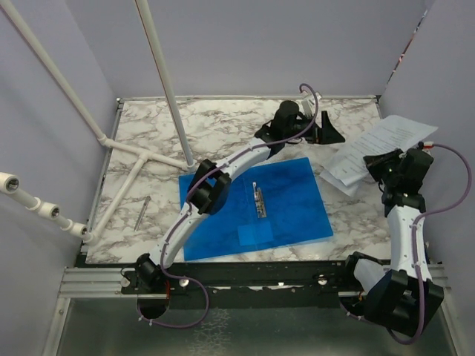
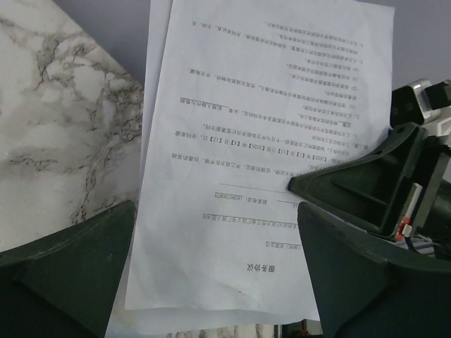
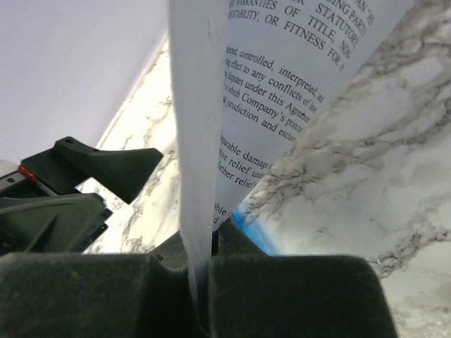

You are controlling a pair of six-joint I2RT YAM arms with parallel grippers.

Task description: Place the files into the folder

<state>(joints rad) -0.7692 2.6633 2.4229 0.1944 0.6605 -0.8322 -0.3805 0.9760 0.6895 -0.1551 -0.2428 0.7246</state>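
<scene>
The folder [image 1: 256, 209] lies open and flat at the table's centre, bright blue, with its metal clip [image 1: 258, 202] showing. The files [image 1: 382, 144] are white printed sheets at the right, held up off the marble. My right gripper [image 1: 377, 165] is shut on their near edge; in the right wrist view the sheets [image 3: 282, 77] run up from between the closed jaws [image 3: 203, 271], with a sliver of the folder [image 3: 255, 234] behind. My left gripper [image 1: 329, 133] stands open by the files' left side. In the left wrist view the files [image 2: 261, 141] are under the wide-apart fingers [image 2: 215, 282].
White plastic pipes [image 1: 126, 156] cross the table's left part, and two poles rise at the back. A thin metal rod [image 1: 142, 211] lies left of the folder. Purple walls close in both sides and the back. The right gripper's body [image 2: 380, 183] sits close beside my left fingers.
</scene>
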